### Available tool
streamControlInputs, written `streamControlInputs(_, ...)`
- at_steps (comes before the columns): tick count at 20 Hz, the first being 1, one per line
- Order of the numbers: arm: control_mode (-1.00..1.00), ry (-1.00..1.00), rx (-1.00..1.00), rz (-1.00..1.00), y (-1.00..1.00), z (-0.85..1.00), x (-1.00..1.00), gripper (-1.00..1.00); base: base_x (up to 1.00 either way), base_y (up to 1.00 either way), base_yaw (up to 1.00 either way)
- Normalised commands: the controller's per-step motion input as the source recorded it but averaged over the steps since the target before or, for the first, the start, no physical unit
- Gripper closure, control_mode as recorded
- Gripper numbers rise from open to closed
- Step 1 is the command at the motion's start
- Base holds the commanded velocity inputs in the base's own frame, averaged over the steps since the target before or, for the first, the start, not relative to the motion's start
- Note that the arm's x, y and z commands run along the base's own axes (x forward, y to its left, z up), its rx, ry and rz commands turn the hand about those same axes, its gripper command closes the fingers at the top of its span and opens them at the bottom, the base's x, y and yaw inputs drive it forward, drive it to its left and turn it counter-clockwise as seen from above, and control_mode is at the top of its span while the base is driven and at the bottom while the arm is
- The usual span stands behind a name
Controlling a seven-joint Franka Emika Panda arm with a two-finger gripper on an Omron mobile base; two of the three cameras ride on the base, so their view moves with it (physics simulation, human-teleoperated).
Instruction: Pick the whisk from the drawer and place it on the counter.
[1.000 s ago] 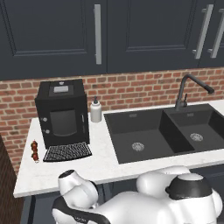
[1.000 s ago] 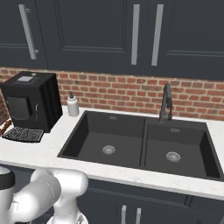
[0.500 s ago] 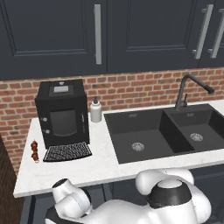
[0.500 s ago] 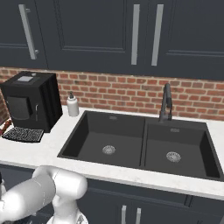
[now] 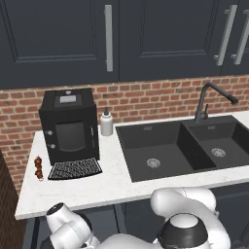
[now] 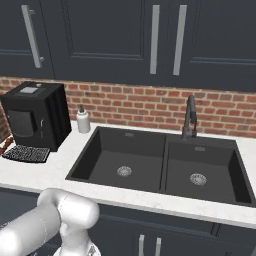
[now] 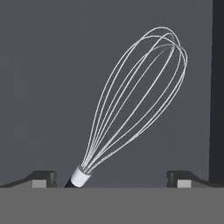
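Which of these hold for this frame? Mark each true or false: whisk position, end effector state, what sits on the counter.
1. The whisk lies in the drawer. True.
2. The end effector is shut on the whisk. False: its fingers stand wide apart, nothing held.
3. A coffee machine stands left of the sink. True.
4. The whisk rests on the counter. False: not there yet.
5. The soap bottle lies in the sink. False: it stands beside the coffee machine.

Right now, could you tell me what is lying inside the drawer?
The whisk lies on the drawer floor, wire loops fully visible. Its black handle is mostly cut off at the hand view's bottom edge, between the open gripper fingertips.
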Motion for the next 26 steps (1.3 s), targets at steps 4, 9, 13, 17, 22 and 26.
streamControlInputs(4, -1.00, -0.03, -0.06, -0.08, 0.22, -0.37, -0.21, -1.00, 0.00, 0.00, 0.00)
streamControlInputs(9, -1.00, -0.03, -0.03, -0.07, 0.10, -0.23, -0.06, -1.00, 0.00, 0.00, 0.00)
streamControlInputs(13, -1.00, -0.04, -0.02, -0.07, 0.02, -0.26, -0.03, 1.00, 0.00, 0.00, 0.00)
streamControlInputs(17, -1.00, -0.16, 0.00, -0.05, 0.00, -0.25, 0.00, 1.00, 0.00, 0.00, 0.00)
streamControlInputs(22, -1.00, -0.16, 0.00, 0.00, 0.00, -0.13, -0.06, 1.00, 0.00, 0.00, 0.00)
streamControlInputs(26, -1.00, -0.18, 0.00, 0.00, 0.00, -0.06, -0.23, 1.00, 0.00, 0.00, 0.00)
